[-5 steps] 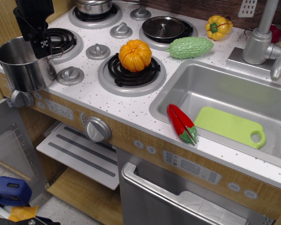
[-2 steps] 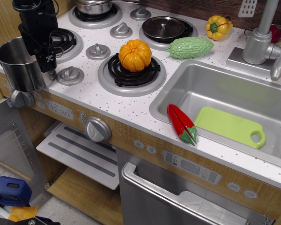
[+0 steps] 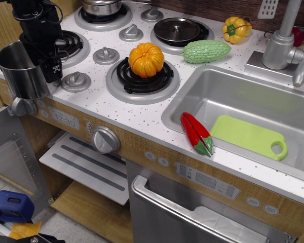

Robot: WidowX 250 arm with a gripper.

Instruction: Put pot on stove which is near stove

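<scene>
The tall shiny steel pot [image 3: 17,73] stands at the front left corner of the white speckled cooktop, partly over its edge. The nearest stove burner [image 3: 73,43], with black coil rings, lies just behind and to the right of it and is partly hidden by my arm. My black gripper [image 3: 46,63] is down at the pot's right rim. One finger [image 3: 52,68] shows outside the pot wall; the other is hidden, so I cannot tell whether the jaws are closed on the rim.
An orange pumpkin [image 3: 146,59] sits on the front middle burner. A shorter steel pot [image 3: 101,7] and a dark lidded pan [image 3: 176,29] are at the back. Grey knobs [image 3: 76,81] stand between burners. Green gourd [image 3: 206,51], sink [image 3: 192,104] and red chili [image 3: 196,133] lie right.
My gripper has come down and slightly right, from above the pot's rim to level with its right wall. The pot has barely moved.
</scene>
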